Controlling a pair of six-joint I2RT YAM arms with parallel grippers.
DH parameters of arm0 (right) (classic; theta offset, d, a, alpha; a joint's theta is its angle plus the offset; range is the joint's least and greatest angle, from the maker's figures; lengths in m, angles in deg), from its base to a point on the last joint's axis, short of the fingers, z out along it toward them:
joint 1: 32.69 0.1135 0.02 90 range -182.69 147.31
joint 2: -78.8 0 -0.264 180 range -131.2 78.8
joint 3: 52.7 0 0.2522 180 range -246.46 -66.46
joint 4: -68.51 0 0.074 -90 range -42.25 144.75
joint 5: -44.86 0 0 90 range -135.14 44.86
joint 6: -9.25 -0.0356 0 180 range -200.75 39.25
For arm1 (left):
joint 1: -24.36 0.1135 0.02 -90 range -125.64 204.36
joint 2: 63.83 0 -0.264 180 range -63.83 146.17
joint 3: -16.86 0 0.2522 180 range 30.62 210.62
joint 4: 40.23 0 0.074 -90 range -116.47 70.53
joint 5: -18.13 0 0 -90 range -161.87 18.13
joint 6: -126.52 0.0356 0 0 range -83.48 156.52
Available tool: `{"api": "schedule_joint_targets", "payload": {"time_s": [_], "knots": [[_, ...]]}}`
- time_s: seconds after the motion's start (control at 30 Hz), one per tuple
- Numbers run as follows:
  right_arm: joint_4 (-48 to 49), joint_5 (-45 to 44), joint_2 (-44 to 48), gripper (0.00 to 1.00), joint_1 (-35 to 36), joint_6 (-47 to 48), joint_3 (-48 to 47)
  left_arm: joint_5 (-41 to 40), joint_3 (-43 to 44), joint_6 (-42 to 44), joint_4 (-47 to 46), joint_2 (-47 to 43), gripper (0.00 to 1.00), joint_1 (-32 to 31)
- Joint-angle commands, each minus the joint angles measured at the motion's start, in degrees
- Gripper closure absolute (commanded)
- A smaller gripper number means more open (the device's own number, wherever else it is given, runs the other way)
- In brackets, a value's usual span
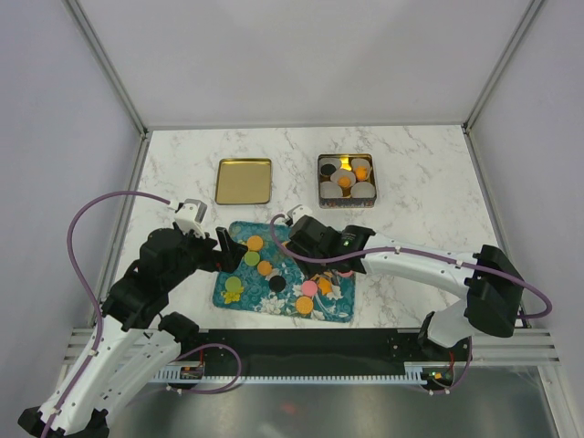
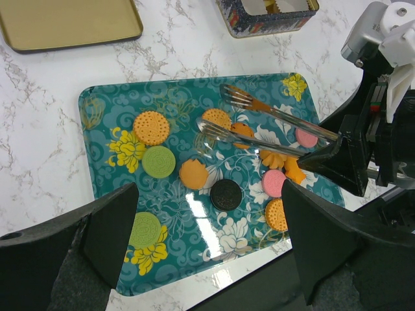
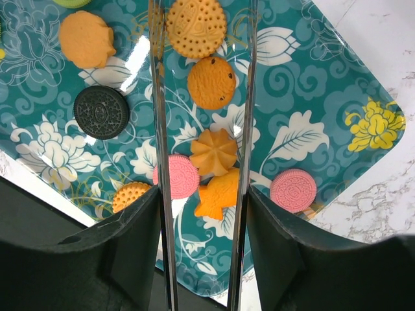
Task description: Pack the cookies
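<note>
Two steel blades of the tongs point(image 3: 246, 129) run up between the fingers of my right gripper point(image 3: 204, 210), which is closed on them. The blades stand apart, and the top edge of the right wrist view cuts off their tips. Four orange cookies point(image 3: 211, 82) lie in a row between the blades, and a pink one sits half under the left blade. I cannot tell whether the tongs touch any of them. One dotted biscuit is partly hidden behind a finger. The loose cookies all lie on the teal flowered tray point(image 3: 311, 71). My left gripper point(image 2: 209, 194) hangs over the tray's left edge, jaws wide and empty. Farther back on the marble table point(image 1: 420, 164), the tin point(image 1: 321, 182) holds white paper cups point(image 1: 363, 190); what is in them is too small to sort. A gold lid point(image 1: 244, 181) lies beside it.
</note>
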Motion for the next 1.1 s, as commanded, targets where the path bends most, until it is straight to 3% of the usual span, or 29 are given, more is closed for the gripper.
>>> {"api": "schedule_joint_targets", "payload": {"time_s": [0.0,0.47,0.8,1.07], "knots": [[0.39,-1.25,-0.23,0.4,0.51,-0.78,-0.24,-0.31,0.23,0.96,-0.94,0.1,0.0,-0.32],[-0.84,-0.81,-0.75,0.43,1.3,-0.61,-0.68,-0.49,0.23,1.04,-1.03,-0.07,0.0,-0.32],[-3.12,-3.62,-0.23,0.66,0.69,0.97,-4.98,-0.75,0.15,0.96,-0.94,-0.43,0.0,-0.41],[-4.53,-2.13,2.67,0.68,-6.42,3.78,-10.34,-1.01,0.23,0.96,-0.94,-0.51,0.0,-0.41]]}}
